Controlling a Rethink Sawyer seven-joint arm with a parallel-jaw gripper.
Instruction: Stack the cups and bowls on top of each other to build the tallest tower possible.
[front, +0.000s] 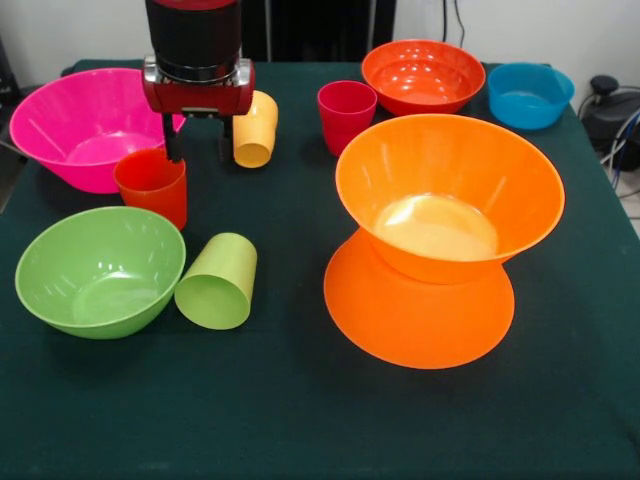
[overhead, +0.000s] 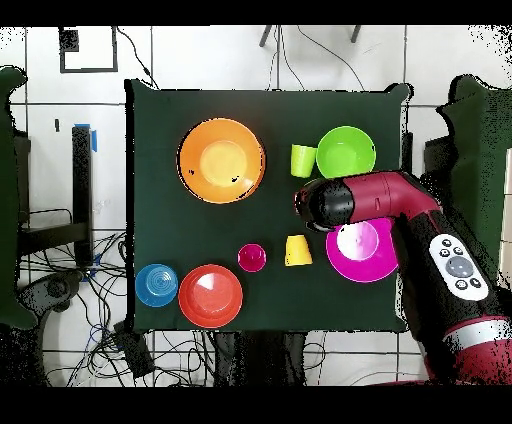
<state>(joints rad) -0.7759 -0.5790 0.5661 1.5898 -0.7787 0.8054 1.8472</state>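
Red-orange cup sits upright just in front of the pink bowl, and the gripper hangs spread above it, one finger over its rim, holding nothing. I'd centre first, then lower and pinch the wall so it doesn't tip.

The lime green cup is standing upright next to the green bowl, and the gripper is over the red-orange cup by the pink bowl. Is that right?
Not quite. The front view shows the lime green cup lying on its side, its open mouth toward the camera, beside the green bowl. The rest holds: the gripper is over the red-orange cup by the pink bowl.
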